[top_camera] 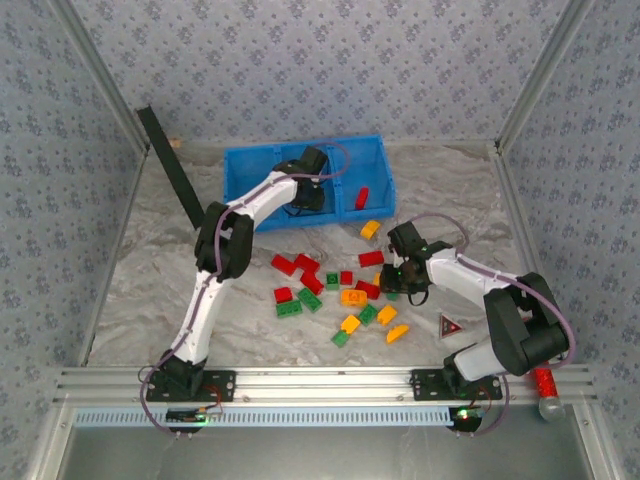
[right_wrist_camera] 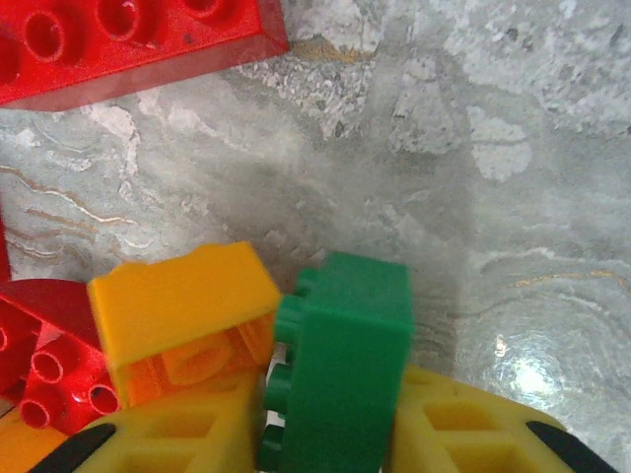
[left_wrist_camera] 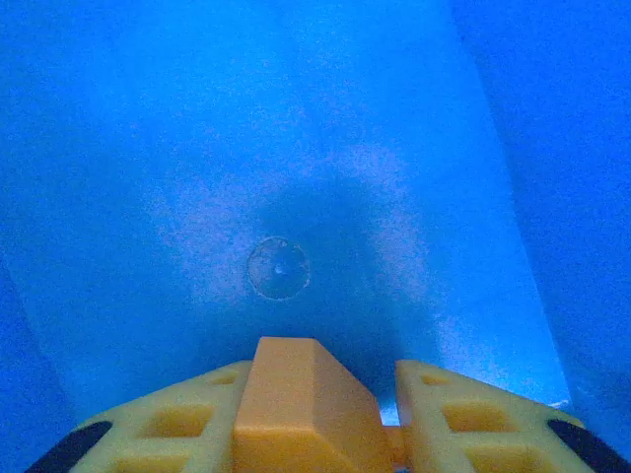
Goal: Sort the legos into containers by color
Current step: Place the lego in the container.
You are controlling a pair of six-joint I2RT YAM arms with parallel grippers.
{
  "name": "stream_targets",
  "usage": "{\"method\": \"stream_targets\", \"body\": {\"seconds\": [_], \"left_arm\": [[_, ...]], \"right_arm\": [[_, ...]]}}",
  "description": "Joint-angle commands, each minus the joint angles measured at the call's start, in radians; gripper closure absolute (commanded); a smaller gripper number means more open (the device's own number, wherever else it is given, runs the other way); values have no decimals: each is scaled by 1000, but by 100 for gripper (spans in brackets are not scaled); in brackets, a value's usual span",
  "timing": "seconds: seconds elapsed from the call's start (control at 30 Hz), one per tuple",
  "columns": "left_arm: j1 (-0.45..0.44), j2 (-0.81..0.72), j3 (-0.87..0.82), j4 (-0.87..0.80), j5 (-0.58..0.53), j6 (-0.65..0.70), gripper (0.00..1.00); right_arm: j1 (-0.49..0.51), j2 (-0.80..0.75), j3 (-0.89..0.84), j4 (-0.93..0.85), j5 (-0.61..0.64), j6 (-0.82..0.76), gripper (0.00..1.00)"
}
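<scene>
- Top external: the left jaws hang inside the middle compartment of the blue bin (top_camera: 250, 165). The right jaws sit among the loose legos (top_camera: 288, 308) on the bench (top_camera: 140, 300). The mark on the triangular sign (top_camera: 449, 325), beside the right arm, is too small to read.
- Left wrist: the left jaws pinch an orange brick (left_wrist_camera: 306, 404), with bare bin floor ahead of them. Dropped from too high, it may bounce into a neighbouring compartment. No writing.
- Right wrist: the right jaws pinch a green brick (right_wrist_camera: 340, 365), slightly askew. A loose orange brick (right_wrist_camera: 182, 320) touches its left side and could be dragged along, or the green one may twist free. No writing.
</scene>
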Motion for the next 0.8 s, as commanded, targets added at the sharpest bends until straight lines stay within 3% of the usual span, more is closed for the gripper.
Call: {"method": "stream_targets", "body": {"seconds": [0.0,0.27,0.5,0.77], "left_arm": [[3,0,47,-22,22,-4,63],[3,-63,87,-29,36,17,45],[3,-137,169,-96,33,60,39],[5,-372,104,-149,12,110,36]], "right_arm": [[7,-25,-5,-47,27,0,69],[4,-126,78,-211,76,-2,73],[8,-181,216,-304,97,-40,73],[47,-80,465,-255,111,-118,73]]}}
